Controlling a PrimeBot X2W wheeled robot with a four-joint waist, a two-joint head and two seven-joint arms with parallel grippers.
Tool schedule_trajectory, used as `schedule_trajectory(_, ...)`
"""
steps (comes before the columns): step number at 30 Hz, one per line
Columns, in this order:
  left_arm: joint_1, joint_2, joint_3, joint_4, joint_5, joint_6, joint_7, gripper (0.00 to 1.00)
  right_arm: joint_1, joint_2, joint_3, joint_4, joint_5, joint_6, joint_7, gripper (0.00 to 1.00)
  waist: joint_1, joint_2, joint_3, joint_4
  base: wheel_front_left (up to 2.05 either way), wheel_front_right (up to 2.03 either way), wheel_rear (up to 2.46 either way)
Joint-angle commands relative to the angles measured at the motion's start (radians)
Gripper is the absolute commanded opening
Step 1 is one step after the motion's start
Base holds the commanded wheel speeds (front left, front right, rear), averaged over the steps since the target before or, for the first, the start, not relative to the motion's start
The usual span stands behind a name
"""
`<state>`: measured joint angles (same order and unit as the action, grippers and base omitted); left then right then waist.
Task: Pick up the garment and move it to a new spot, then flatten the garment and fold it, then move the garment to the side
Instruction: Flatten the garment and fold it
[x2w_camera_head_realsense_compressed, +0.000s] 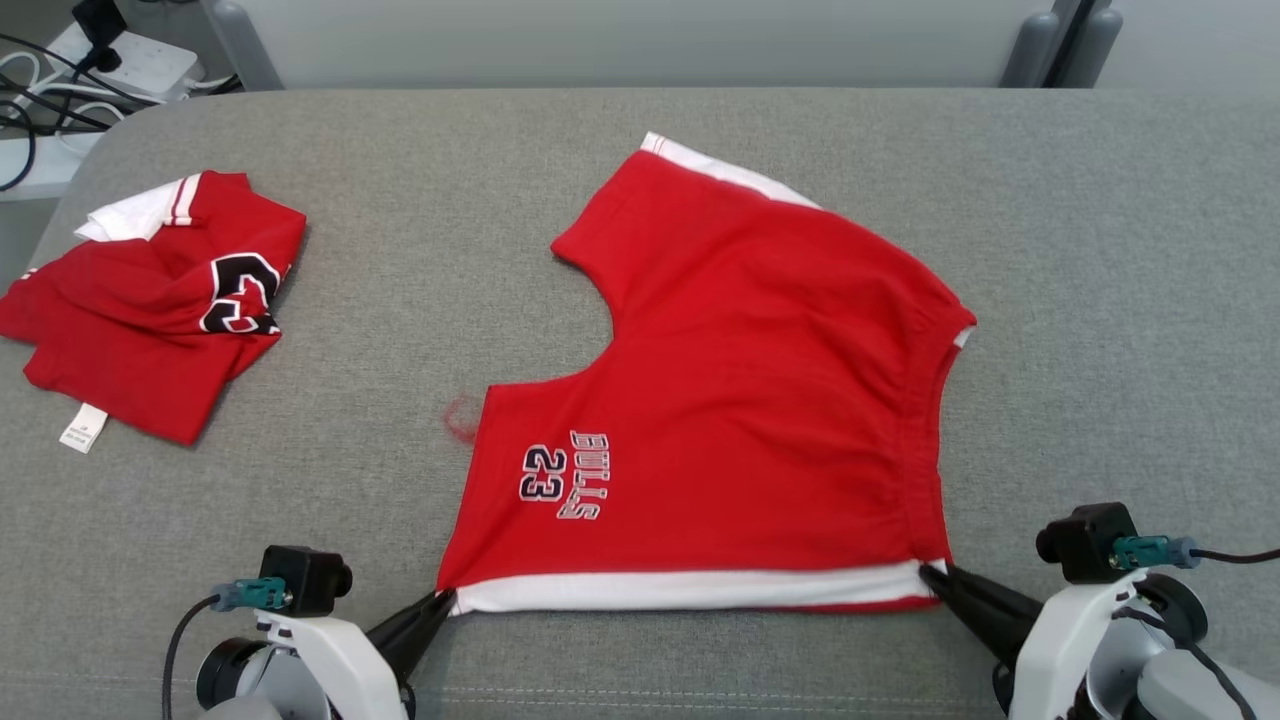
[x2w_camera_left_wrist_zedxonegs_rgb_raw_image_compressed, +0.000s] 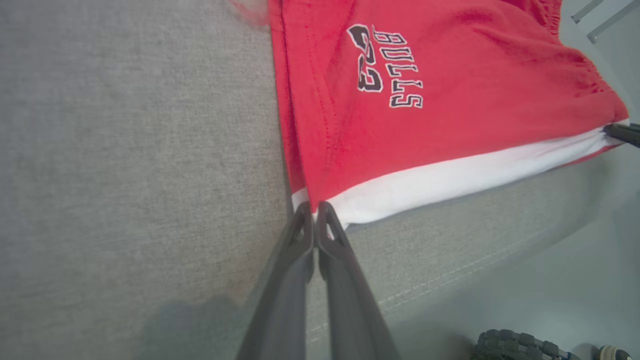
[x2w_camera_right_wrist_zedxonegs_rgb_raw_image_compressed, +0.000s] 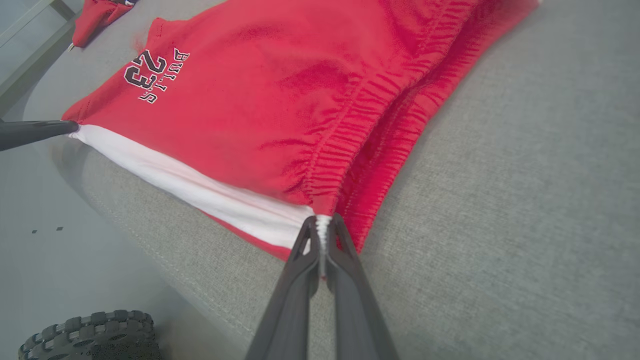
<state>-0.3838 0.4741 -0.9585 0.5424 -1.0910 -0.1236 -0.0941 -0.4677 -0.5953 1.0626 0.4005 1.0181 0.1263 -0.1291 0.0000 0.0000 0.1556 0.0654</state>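
Note:
The garment (x2w_camera_head_realsense_compressed: 750, 400) is a pair of red shorts with a white side stripe and a "BULLS 23" print, lying spread on the grey table. Its striped edge runs along the near side. My left gripper (x2w_camera_head_realsense_compressed: 445, 600) is shut on the near left corner of the garment (x2w_camera_left_wrist_zedxonegs_rgb_raw_image_compressed: 450, 75), fingers pinching the hem (x2w_camera_left_wrist_zedxonegs_rgb_raw_image_compressed: 314, 207). My right gripper (x2w_camera_head_realsense_compressed: 930, 575) is shut on the near right corner at the elastic waistband, clamping a white bit of the garment (x2w_camera_right_wrist_zedxonegs_rgb_raw_image_compressed: 250, 100) in the right wrist view (x2w_camera_right_wrist_zedxonegs_rgb_raw_image_compressed: 322, 222).
A second red garment (x2w_camera_head_realsense_compressed: 160, 310) with a white label lies crumpled at the far left of the grey table (x2w_camera_head_realsense_compressed: 1100, 300). Cables and a power strip (x2w_camera_head_realsense_compressed: 120, 60) sit beyond the table's far left corner. A wheel (x2w_camera_right_wrist_zedxonegs_rgb_raw_image_compressed: 90, 335) shows below the table edge.

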Motion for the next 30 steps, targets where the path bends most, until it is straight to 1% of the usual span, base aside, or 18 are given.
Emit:
schedule_trajectory(1, -0.039, 0.054, 0.015, -0.026, -0.026, -0.007, 0.013, 0.00, -0.002, -0.044, 0.020, -0.040, 0.030, 0.004, 0.018, 0.00, 0.0000, 0.0000, -0.008, 0.004, 0.00, 0.00, 0.00)
schedule_trajectory(4, -0.037, 0.100, -0.021, -0.066, -0.082, -0.007, 0.077, 0.00, -0.005, -0.098, 0.060, -0.092, 0.087, 0.004, 0.085, 0.00, 0.0000, 0.0000, -0.020, 0.006, 0.00, 0.00, 0.00)
schedule_trajectory(8, -0.034, 0.155, -0.055, -0.120, -0.146, -0.007, 0.153, 0.00, -0.006, -0.146, 0.091, -0.151, 0.149, 0.004, 0.148, 0.00, 0.0000, 0.0000, -0.033, 0.008, 0.00, 0.00, 0.00)
schedule_trajectory(9, -0.034, 0.155, -0.055, -0.120, -0.146, -0.007, 0.153, 0.00, -0.006, -0.146, 0.091, -0.151, 0.149, 0.004, 0.148, 0.00, 0.0000, 0.0000, -0.033, 0.008, 0.00, 0.00, 0.00)
schedule_trajectory(10, -0.034, 0.184, -0.068, -0.147, -0.167, -0.007, 0.186, 0.00, -0.006, -0.161, 0.101, -0.175, 0.169, 0.004, 0.171, 0.00, 0.0000, 0.0000, -0.039, 0.009, 0.00, 0.00, 0.00)
schedule_trajectory(11, -0.034, 0.184, -0.068, -0.147, -0.167, -0.007, 0.186, 0.00, -0.006, -0.161, 0.101, -0.175, 0.169, 0.004, 0.171, 0.00, 0.0000, 0.0000, -0.039, 0.009, 0.00, 0.00, 0.00)
schedule_trajectory(13, -0.031, 0.213, -0.081, -0.175, -0.189, -0.007, 0.223, 0.00, -0.002, -0.173, 0.107, -0.190, 0.193, 0.004, 0.194, 0.00, 0.0000, 0.0000, -0.045, 0.010, 0.00, 0.00, 0.00)
schedule_trajectory(18, -0.014, 0.284, -0.099, -0.251, -0.252, -0.007, 0.328, 0.00, 0.016, -0.195, 0.123, -0.224, 0.260, 0.004, 0.294, 0.00, 0.0000, 0.0000, -0.056, 0.010, 0.00, 0.00, 0.00)
schedule_trajectory(21, -0.006, 0.328, -0.098, -0.311, -0.284, 0.008, 0.376, 0.00, 0.024, -0.209, 0.124, -0.249, 0.291, 0.004, 0.345, 0.00, 0.0000, 0.0000, -0.057, 0.009, 0.00, 0.00, 0.00)
schedule_trajectory(23, -0.011, 0.355, -0.086, -0.361, -0.296, 0.020, 0.387, 0.00, 0.024, -0.218, 0.116, -0.268, 0.307, 0.004, 0.368, 0.00, 0.0000, 0.0000, -0.055, 0.007, 0.00, 0.00, 0.00)
schedule_trajectory(24, -0.033, 0.380, -0.066, -0.408, -0.282, 0.030, 0.374, 0.00, 0.012, -0.226, 0.087, -0.291, 0.301, 0.004, 0.346, 0.00, 0.0000, 0.0000, -0.049, 0.006, 0.00, 0.00, 0.00)
schedule_trajectory(26, -0.066, 0.389, -0.043, -0.444, -0.270, 0.030, 0.359, 0.00, -0.001, -0.232, 0.049, -0.298, 0.286, 0.004, 0.304, 0.00, 0.0000, 0.0000, -0.042, 0.003, 0.00, 0.00, 0.00)
schedule_trajectory(30, -0.171, 0.376, -0.006, -0.488, -0.230, 0.019, 0.354, 0.00, -0.024, -0.221, -0.023, -0.296, 0.267, 0.004, 0.226, 0.00, 0.0000, 0.0000, -0.013, -0.011, 0.00, 0.00, 0.00)
